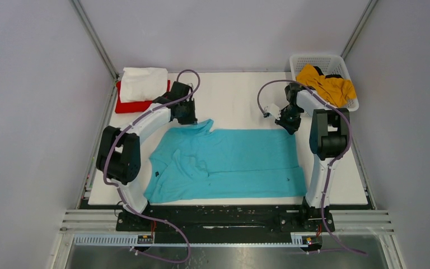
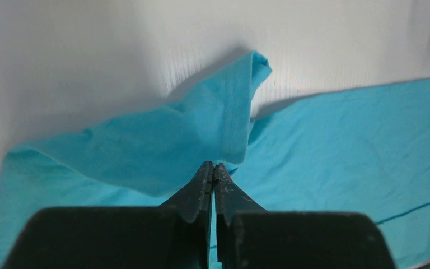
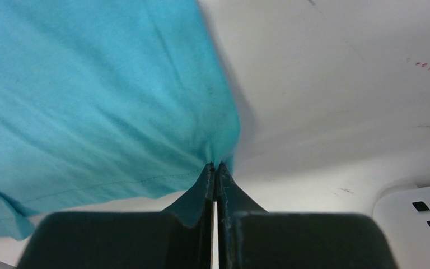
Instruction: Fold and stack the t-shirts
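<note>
The turquoise t-shirt [image 1: 229, 162] lies spread across the middle of the table, its left part rumpled. My left gripper [image 1: 189, 119] is shut on the shirt's far left corner, and the left wrist view shows that sleeve [image 2: 201, 134] lifted in a peak at the tips [image 2: 213, 166]. My right gripper [image 1: 289, 126] is shut on the far right corner, where the cloth [image 3: 101, 101] bunches at the tips [image 3: 214, 166]. A folded white t-shirt [image 1: 143, 83] lies on a red one [image 1: 130, 105] at the far left. A mustard yellow t-shirt [image 1: 327, 84] sits in the basket.
A white plastic lattice basket [image 1: 299, 60] stands at the far right corner; its rim shows in the right wrist view [image 3: 420, 210]. The white table [image 1: 235, 92] has metal frame rails on both sides. A small white camera sits by the right wrist.
</note>
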